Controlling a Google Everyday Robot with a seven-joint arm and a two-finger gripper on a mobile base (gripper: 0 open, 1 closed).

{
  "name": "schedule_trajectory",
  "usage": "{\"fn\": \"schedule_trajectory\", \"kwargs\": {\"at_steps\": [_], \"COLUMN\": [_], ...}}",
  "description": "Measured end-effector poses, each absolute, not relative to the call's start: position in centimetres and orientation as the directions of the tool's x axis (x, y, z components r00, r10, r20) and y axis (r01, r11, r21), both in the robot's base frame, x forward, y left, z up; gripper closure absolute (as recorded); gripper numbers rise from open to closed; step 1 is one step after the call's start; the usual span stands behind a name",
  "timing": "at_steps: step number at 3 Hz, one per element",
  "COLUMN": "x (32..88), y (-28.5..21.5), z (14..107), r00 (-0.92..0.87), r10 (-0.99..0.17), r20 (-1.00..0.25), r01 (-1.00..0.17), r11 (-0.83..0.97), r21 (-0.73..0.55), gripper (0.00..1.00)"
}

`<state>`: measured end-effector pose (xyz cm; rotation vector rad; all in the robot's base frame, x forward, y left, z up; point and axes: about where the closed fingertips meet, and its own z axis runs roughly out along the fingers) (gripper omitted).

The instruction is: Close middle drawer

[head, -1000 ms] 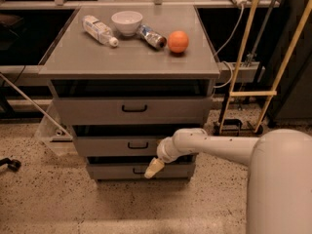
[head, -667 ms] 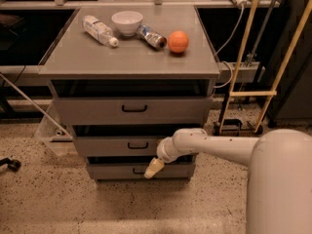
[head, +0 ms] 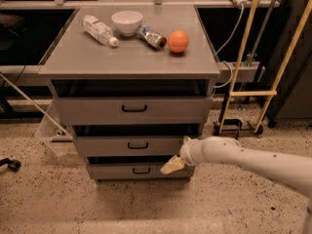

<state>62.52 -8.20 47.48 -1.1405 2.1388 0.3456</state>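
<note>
Hanging low near the right end of the grey metal cabinet (head: pixel 208 89), my cream-coloured claw (head: pixel 171 165) sits just before the lower right corner of the middle drawer (head: pixel 105 146), a grey flat-fronted tray with a small black handle (head: pixel 138 145). The claw is wide apart. A second ago it was further left along that front. Now it and my white arm (head: pixel 234 155) have slid right, while the front looks unmoved. I judge the push to be spent, or nearly so.

A dark strip shows above the front, as it does above the taller top drawer (head: pixel 87 112) and the narrow bottom drawer (head: pixel 112 171), so I cannot say it is fully home. The middle drawer faces outward, its long axis running left to right. On the grey surface (head: pixel 122 60) lie a clear plastic bottle (head: pixel 100 30), a white bowl (head: pixel 126 22) and a round orange fruit (head: pixel 178 41), well apart from my claw.
</note>
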Motion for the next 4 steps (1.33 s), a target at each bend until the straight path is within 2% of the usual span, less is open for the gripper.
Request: {"fn": "schedule_trajectory", "kwargs": {"at_steps": [1,3,4], "x": [59.5,51.3,47.9], "y": [-15.5,-25.6,-27.6], "z": [51.1,59.3,64.4], "r00": [-0.474,-0.542,-0.489], "r10": [-0.504,-0.286,-0.274], "r20": [-0.722,-0.790,-0.828], "r01": [-0.671,-0.344,-0.222], "r11": [0.738,0.934,0.957], "r21": [-0.075,-0.101,-0.185], "gripper": [0.00,0.00,0.00]}}
